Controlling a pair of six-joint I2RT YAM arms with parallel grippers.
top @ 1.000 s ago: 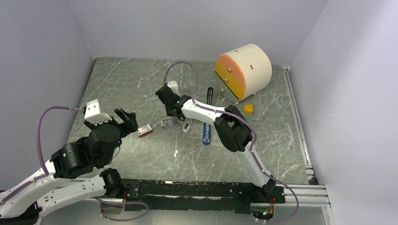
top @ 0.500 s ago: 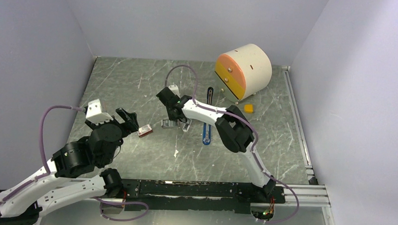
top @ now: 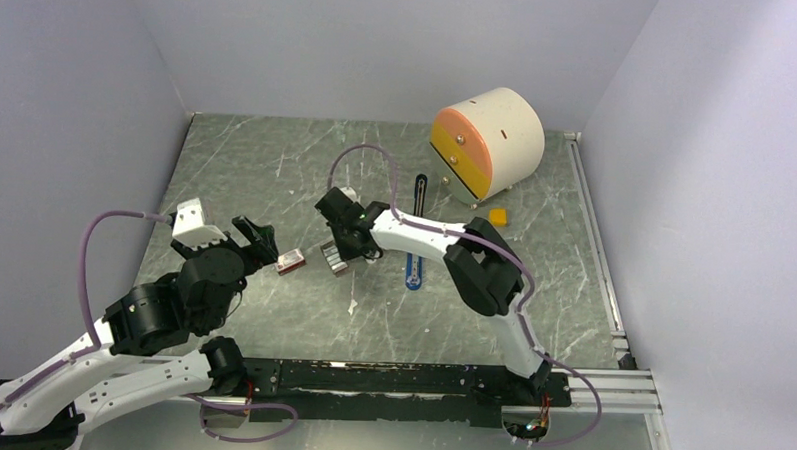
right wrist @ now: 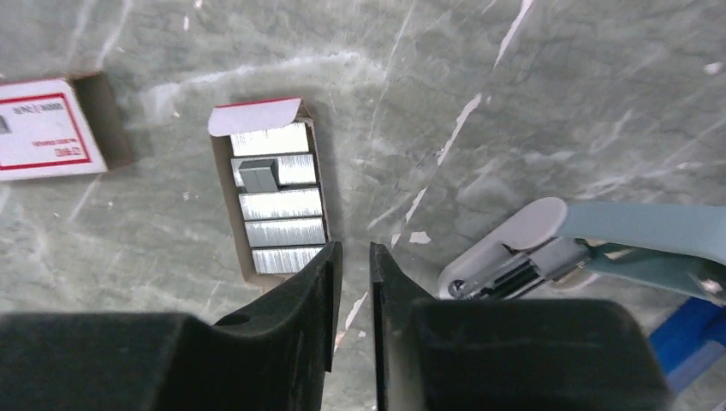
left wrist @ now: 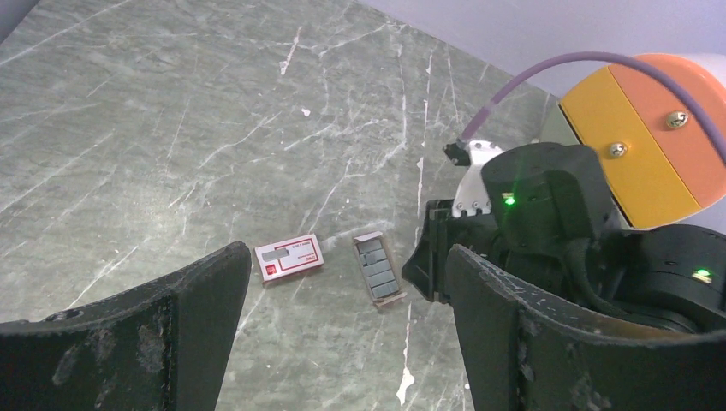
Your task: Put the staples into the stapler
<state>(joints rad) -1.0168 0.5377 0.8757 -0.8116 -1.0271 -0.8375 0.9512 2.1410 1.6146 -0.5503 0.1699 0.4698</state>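
Top external view: both arms are hanging over the marble table, and the staples are lying in a tray near its middle.

Left gripper is hanging at nine o'clock of the scene with its fingers spread wide and gripping nothing. At its four o'clock a red-and-white box is lying flat. At three o'clock of that box the staples are sitting in rows in an open cardboard tray. The right gripper is hovering at the tray's near corner, its fingers pinched almost together and gripping nothing; whether a fingertip is touching the tray is hard to tell. A pale-blue-and-white piece is lying just beside it. The stapler is lying at three o'clock of the staples, apart from them. A cream drum is sitting at the stapler's one o'clock.
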